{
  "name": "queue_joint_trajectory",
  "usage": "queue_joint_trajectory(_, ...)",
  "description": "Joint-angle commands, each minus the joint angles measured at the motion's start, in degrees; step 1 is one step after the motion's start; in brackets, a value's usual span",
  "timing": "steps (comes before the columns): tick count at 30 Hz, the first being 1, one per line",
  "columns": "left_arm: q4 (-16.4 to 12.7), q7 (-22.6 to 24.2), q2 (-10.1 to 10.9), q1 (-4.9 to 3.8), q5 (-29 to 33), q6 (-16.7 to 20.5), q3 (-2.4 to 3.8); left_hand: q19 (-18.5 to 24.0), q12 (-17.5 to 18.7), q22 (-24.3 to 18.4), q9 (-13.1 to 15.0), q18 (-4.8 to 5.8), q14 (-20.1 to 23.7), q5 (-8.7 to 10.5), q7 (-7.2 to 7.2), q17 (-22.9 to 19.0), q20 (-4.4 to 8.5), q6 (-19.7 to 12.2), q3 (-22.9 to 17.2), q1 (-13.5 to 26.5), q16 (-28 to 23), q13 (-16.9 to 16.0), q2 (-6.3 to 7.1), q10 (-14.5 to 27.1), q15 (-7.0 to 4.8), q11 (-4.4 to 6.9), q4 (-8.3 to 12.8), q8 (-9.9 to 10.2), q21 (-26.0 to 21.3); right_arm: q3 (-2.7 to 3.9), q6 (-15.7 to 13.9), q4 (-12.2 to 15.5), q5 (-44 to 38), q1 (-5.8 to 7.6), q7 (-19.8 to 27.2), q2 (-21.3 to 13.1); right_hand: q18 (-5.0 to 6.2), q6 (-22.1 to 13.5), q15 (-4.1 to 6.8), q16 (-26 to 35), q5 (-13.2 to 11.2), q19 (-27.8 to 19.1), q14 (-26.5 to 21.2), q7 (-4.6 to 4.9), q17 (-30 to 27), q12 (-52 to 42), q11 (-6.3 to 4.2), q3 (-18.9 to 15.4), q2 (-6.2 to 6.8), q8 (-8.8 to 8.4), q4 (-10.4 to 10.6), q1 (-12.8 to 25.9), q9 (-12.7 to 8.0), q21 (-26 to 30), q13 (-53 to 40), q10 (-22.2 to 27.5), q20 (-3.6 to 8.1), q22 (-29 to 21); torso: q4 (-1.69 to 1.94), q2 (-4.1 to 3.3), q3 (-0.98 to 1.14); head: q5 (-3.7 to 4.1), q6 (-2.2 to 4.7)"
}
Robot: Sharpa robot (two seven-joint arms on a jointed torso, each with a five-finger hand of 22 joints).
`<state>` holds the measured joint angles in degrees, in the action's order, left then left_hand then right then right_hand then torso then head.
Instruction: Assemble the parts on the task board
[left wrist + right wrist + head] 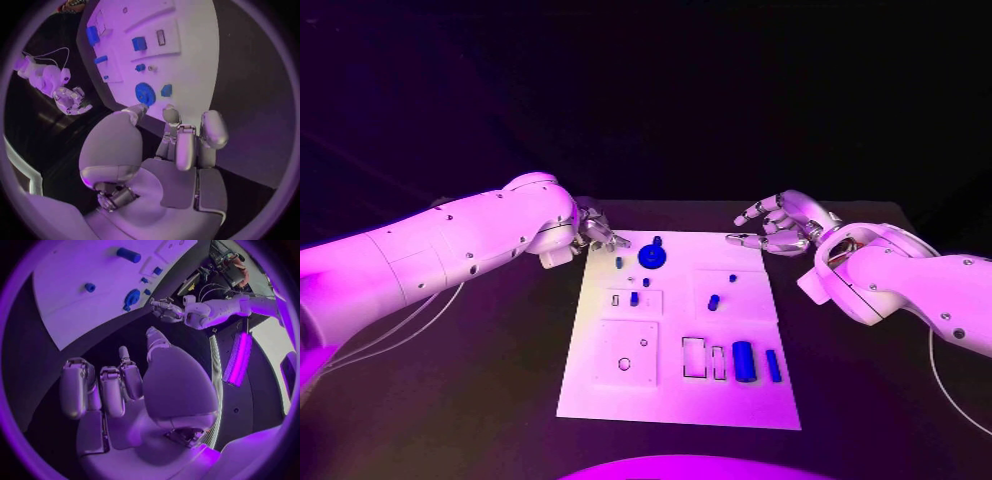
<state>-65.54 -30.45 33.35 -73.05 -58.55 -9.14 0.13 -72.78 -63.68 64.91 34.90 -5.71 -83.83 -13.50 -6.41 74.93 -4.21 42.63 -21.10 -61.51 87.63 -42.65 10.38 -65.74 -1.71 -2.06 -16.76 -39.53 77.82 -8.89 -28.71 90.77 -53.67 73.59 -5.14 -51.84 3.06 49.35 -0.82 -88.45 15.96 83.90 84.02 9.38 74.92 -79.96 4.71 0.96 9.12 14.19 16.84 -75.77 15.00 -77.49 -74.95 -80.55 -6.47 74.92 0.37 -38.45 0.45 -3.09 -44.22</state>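
While the white board (678,390) lies mid-table with blue parts (743,360) on it, left hand (596,230) hovers at its far left corner, fingers apart, holding nothing. Right hand (783,223) hovers off the far right corner, fingers loosely spread, empty.

In the head view, the left hand (596,232) sits at the upper left corner of the task board (678,400), its fingers in sight beyond its own white forearm, part open and curled toward the board. The small blue parts (635,297) in the board's middle include round pegs and a squared block. Both arms are cut off by the frame's left and right edges. In the right wrist view, the board runs off the circle's upper rim.
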Motion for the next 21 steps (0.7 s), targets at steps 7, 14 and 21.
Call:
queue_joint_trajectory(7,3.62,0.48,-1.81,-0.07,-0.86,-2.73,-0.47,0.02,0.13,0.00,-0.13,0.10,-4.22,-0.18,-0.06,9.36,-0.37,0.64,0.48,0.24,-0.20,0.14,-0.64,0.14,0.37,-0.09,-0.01,0.14,-0.03,0.01,0.21,0.17,-0.32,-0.03,0.67,-0.03,-0.30,-0.35,0.49,0.10,-0.16,1.39,4.82,0.09,10.19,0.20,-0.05,-0.21,-0.16,0.28,-0.03,0.58,-0.06,0.29,-4.18,0.19,0.35,8.52,-0.05,-0.16,-0.04,0.03,-0.06)
queue_joint_trajectory(14,4.15,0.49,-2.17,-0.07,-0.49,-3.87,-0.61,-0.06,0.04,0.15,-0.17,0.12,-4.25,-0.20,-0.03,9.43,-0.38,0.78,0.50,0.16,-0.16,0.03,-0.85,0.09,0.35,-0.07,0.03,0.13,0.04,0.01,0.22,0.13,-0.32,-0.02,0.64,0.03,-0.30,-0.35,0.49,0.10,-0.16,1.39,4.82,0.09,10.19,0.20,-0.05,-0.21,-0.16,0.28,-0.03,0.58,-0.06,0.29,-4.18,0.19,0.35,8.52,0.00,-0.05,0.01,0.12,-0.31)
queue_joint_trajectory(21,4.59,0.41,-2.57,-0.07,-0.17,-5.17,-0.82,-0.13,0.06,0.28,-0.22,0.14,-4.27,-0.21,0.06,9.51,-0.40,1.12,0.57,-0.13,-0.11,0.14,-1.02,0.18,0.32,-0.01,0.11,0.05,0.10,0.01,0.26,0.06,-0.32,-0.02,0.62,0.14,-0.30,-0.35,0.49,0.10,-0.16,1.39,4.82,0.09,10.19,0.20,-0.05,-0.21,-0.16,0.28,-0.03,0.58,-0.06,0.29,-4.18,0.19,0.35,8.52,0.07,-0.05,-0.02,0.08,-0.42)
